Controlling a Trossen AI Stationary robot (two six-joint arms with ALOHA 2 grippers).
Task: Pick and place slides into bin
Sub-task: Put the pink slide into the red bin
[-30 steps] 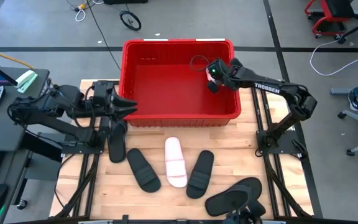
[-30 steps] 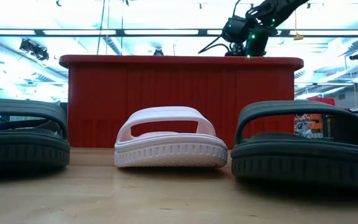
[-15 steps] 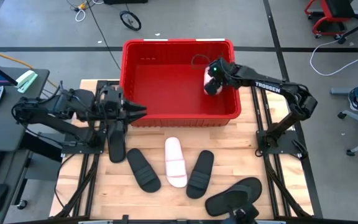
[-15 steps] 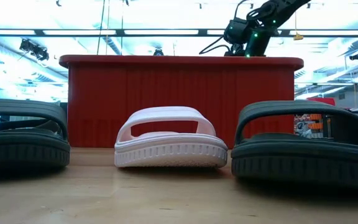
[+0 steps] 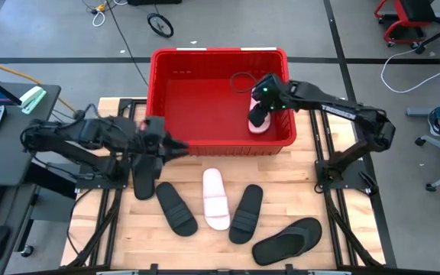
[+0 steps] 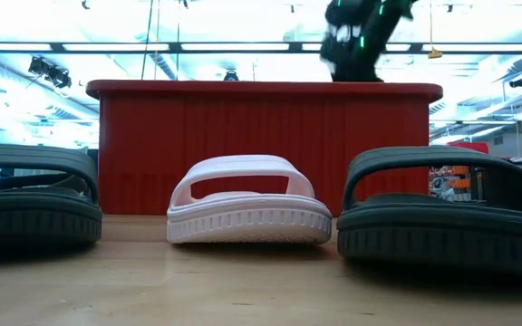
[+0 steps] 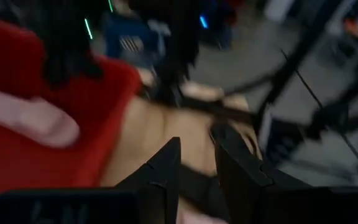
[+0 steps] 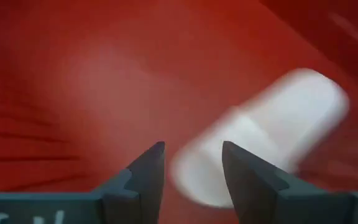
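Grey concrete floor all around, and in the middle a pale wooden table (image 5: 205, 244) with the big red bin (image 5: 218, 57) sitting at its far edge. Over on the right side, the right gripper (image 5: 260, 107) hangs inside the bin near its right wall, fingers parted with a clear gap and nothing between them. Just beyond those fingers, a pale pink slide (image 5: 260, 126) lies on the bin floor, loose, and the right wrist view shows it as a pale blur against the red (image 8: 272, 134).

On the other side, the left gripper (image 5: 176, 145) reaches along the bin's near wall at its left end, fingers a narrow gap apart and empty. One black slide (image 5: 143, 177) lies right beside that arm on the table's left.

Across the table front, a second black slide (image 5: 176, 208), the other pale pink slide (image 5: 215, 198) and a third black slide (image 5: 246, 213) sit in a row, close but apart. A fourth black slide (image 5: 287, 241) lies near the right front corner, angled.

From table height, the pink one (image 6: 250, 201) sits between two black ones, the bin rising behind.
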